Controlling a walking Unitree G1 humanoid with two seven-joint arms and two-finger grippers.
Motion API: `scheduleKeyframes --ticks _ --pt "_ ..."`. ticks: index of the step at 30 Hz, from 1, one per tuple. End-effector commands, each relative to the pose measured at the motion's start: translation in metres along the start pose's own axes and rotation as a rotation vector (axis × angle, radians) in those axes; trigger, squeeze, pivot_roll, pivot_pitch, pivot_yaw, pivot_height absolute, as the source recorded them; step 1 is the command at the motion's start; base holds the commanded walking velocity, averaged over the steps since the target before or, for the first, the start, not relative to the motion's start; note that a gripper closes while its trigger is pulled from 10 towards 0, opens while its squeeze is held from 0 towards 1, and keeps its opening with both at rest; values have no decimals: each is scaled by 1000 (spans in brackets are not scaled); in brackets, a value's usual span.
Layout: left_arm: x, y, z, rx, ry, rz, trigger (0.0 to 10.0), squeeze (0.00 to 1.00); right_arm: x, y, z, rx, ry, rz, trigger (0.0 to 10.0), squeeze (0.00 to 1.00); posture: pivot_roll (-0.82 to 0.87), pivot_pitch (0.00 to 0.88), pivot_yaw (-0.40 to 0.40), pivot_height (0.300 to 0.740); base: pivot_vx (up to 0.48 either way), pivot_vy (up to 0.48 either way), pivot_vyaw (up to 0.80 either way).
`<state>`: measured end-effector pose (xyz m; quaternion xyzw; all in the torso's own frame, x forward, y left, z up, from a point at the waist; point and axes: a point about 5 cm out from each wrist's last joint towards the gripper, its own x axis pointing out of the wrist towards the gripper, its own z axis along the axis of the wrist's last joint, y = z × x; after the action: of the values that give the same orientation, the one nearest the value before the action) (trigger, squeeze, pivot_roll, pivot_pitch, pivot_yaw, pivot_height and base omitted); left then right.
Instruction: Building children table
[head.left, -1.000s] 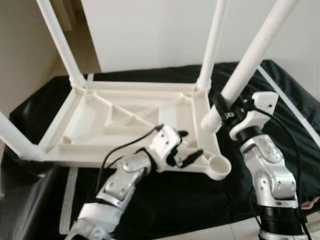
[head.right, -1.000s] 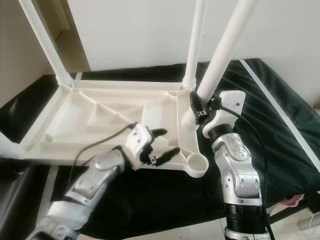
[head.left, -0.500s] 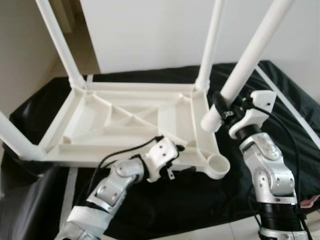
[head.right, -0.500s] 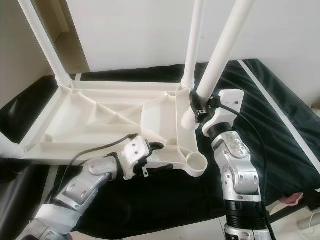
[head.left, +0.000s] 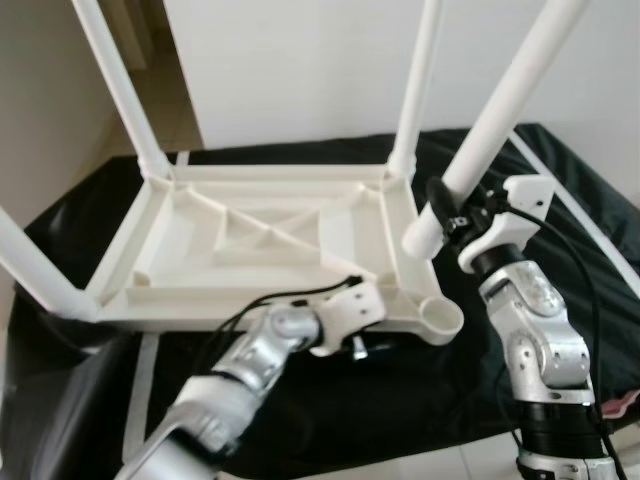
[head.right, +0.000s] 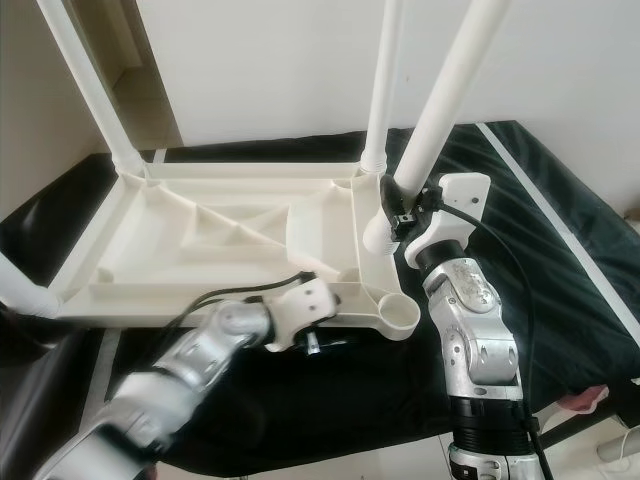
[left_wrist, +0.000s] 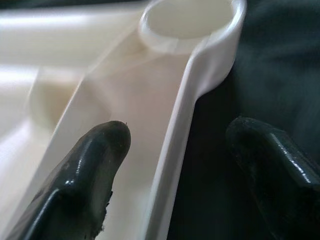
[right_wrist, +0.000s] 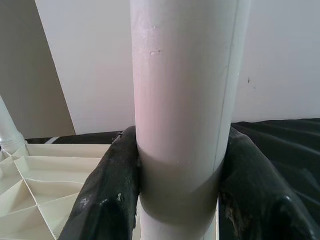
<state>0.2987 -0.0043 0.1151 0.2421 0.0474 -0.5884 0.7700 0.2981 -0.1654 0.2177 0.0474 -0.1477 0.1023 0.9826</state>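
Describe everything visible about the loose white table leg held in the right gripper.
The loose leg is a smooth, round, off-white tube that looks like plastic, long and plain, running out of the top of the picture. It is tilted, its upper end leaning to the robot's right. The right gripper is shut on it near the lower end, one black finger on each side. That end hangs in the air beside the upturned tabletop's right edge, not yet in the empty corner socket.

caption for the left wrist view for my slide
Left hand open astride the upturned table's rim, just short of the empty leg socket.
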Motion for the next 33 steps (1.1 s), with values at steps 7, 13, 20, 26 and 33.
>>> scheduleKeyframes --ticks 7,13,20,26,33 --pt "14 23 12 24 9 428 10000 0 -1 0 2 -9 -17 -12 10000 0 -102 15 -1 740 0 0 0" --pt "27 24 24 46 -11 472 10000 0 -3 -2 1 -15 -14 -22 10000 0 -114 16 4 740 0 0 0" --pt "32 28 34 54 -39 532 10000 0 -4 -3 1 -21 -11 -31 10000 0 -117 16 3 740 0 0 0" --pt "18 39 35 -4 -113 489 10000 0 -12 -2 -1 -32 10 -30 10000 0 -117 18 -4 740 0 0 0" --pt "6 29 31 41 -168 363 10000 0 -25 1 -2 -54 16 -53 10000 0 -106 22 -11 740 0 0 0"
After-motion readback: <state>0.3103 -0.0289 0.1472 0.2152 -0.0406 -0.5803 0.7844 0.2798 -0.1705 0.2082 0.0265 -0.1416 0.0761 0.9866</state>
